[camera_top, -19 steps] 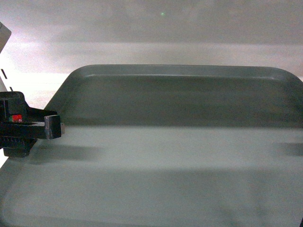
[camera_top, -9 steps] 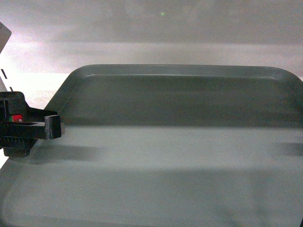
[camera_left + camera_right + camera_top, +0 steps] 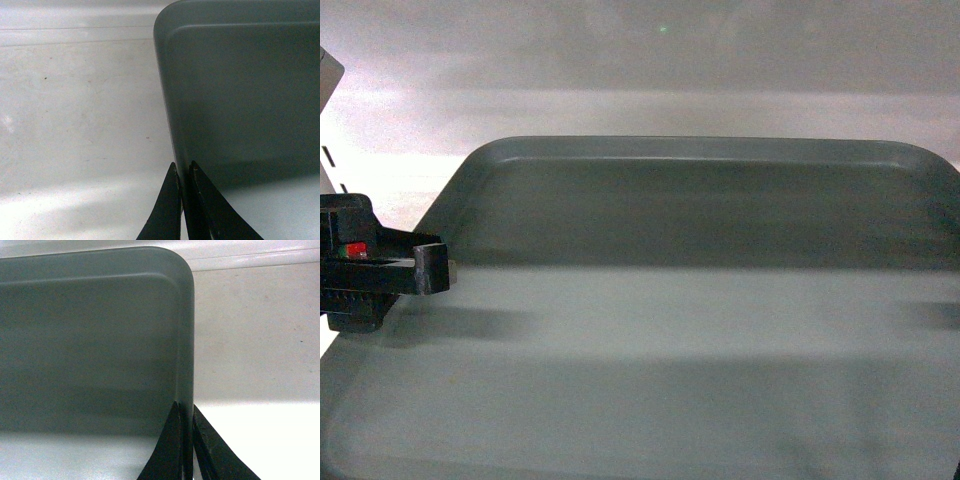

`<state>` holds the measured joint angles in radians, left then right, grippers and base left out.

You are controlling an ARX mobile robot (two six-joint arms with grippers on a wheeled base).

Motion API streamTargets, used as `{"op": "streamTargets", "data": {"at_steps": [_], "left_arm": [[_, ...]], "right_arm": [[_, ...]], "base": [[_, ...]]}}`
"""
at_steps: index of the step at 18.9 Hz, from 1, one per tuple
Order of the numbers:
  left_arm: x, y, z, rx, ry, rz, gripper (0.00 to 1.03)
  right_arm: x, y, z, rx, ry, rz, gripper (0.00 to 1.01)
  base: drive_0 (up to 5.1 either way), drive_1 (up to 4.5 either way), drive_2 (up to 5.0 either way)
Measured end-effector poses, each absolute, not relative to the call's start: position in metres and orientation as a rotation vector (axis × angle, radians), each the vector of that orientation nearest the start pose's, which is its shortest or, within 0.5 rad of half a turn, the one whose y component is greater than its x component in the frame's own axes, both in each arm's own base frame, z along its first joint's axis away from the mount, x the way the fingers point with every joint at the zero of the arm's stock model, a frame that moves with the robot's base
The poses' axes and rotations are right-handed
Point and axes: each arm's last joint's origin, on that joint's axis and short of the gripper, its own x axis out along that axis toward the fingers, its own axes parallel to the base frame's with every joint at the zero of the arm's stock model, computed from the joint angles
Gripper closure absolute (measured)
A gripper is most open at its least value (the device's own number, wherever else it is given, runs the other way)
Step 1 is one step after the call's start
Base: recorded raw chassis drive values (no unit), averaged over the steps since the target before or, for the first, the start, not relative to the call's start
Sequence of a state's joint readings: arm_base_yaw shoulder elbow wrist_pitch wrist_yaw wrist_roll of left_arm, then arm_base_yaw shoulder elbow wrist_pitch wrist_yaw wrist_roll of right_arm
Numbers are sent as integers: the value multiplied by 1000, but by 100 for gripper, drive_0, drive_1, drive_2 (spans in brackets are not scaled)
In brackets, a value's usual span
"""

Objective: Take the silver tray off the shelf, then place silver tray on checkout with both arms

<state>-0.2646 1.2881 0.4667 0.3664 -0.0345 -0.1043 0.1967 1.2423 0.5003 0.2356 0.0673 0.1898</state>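
Jaws first: the left gripper point(image 3: 183, 172) is pinched thin on the left rim of the silver tray point(image 3: 700, 330), and the right gripper point(image 3: 186, 410) is nipped onto the right rim the same way. Risk, by my reading: such slim edge grips could slip, or the tray could tilt and twist if one arm leads the other. Tray itself carries nothing, just bare grey floor. Beyond it, a white surface point(image 3: 80, 115) underneath; shelf or checkout, I can't tell.
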Motion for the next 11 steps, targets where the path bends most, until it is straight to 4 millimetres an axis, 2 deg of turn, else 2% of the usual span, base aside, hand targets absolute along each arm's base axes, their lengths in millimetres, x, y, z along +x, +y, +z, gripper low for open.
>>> {"op": "streamTargets", "data": {"at_steps": [11], "left_arm": [[235,-63,175,-34,464,-202,100]], "right_arm": [[236,45,186,119,509,78,98]], "base": [[11,-383,406]]}}
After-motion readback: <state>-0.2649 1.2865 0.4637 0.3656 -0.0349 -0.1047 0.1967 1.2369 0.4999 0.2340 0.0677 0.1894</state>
